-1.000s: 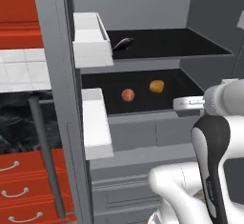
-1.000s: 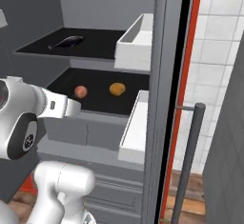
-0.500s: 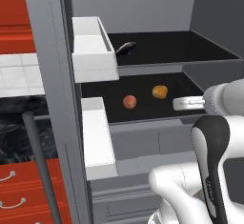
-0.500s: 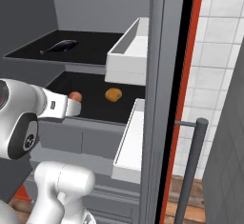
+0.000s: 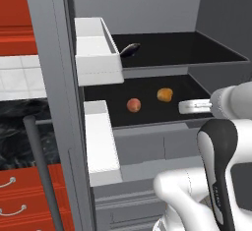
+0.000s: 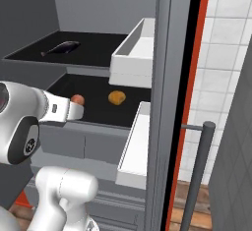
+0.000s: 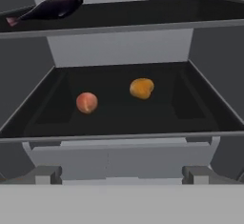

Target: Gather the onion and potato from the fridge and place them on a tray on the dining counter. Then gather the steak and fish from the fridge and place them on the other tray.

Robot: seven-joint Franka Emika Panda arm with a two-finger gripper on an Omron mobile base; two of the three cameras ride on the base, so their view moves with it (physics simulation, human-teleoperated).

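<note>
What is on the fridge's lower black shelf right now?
On the lower shelf lie two things, apart: a pinkish round onion and, farther back, an orange-brown potato. The dark fish lies on the shelf above. The shelf's corners look bare.

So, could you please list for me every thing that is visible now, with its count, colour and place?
fridge: one, grey, doors open, black shelves inside.
fish: one, dark purple, on the upper shelf, toward its left.
onion: one, reddish pink, on the lower shelf, left of the potato, apart from it.
potato: one, orange-brown, on the lower shelf, further back.
door bins: white, one upper and one lower on each open door.
cabinets: red, left of the fridge.
wall tiles: white, right of the fridge.
pincer: one, open and holding nothing, in front of the lower shelf.
</note>
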